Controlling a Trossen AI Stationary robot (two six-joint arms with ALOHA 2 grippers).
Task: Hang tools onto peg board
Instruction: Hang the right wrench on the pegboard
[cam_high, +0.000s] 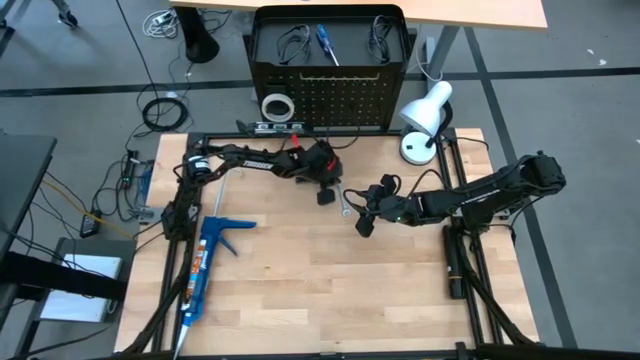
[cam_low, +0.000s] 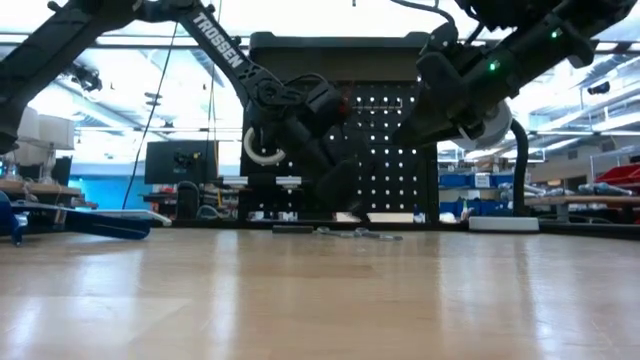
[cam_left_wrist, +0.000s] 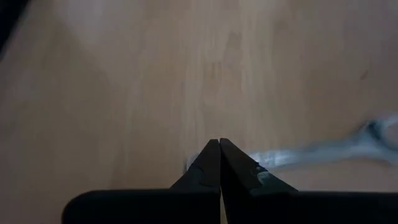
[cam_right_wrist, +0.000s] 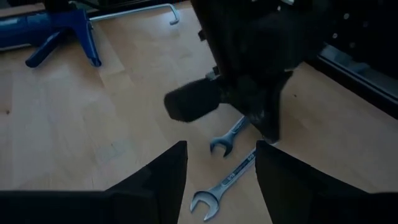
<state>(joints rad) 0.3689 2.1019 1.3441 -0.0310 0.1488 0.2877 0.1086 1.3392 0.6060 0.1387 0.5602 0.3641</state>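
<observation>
Two silver wrenches (cam_right_wrist: 225, 142) (cam_right_wrist: 222, 185) lie flat on the wooden table (cam_high: 300, 290) in front of the upright black peg board (cam_high: 345, 95). My left gripper (cam_left_wrist: 219, 144) is shut and slants down over one wrench (cam_left_wrist: 323, 149), its tips close to the table. My right gripper (cam_right_wrist: 221, 165) hovers open just right of the wrenches (cam_high: 343, 200), nothing between its fingers. In the tray on top of the peg board lie black wire loops (cam_high: 292, 42) and a blue-handled screwdriver (cam_high: 325, 42). A white tape ring (cam_high: 277, 105) shows at its left edge. My left gripper's shut fingertips (cam_left_wrist: 211, 158) stand right over one end of a wrench's shaft (cam_left_wrist: 283, 155), coming slanting down from the table's left. Whether they touch it I cannot tell. The wrench lies flat on the table.
A blue caulking gun (cam_high: 205, 262) lies near the table's left edge. A white desk lamp (cam_high: 425, 120) stands at the far right corner beside the peg board. Bare wood stretches across the near half of the table.
</observation>
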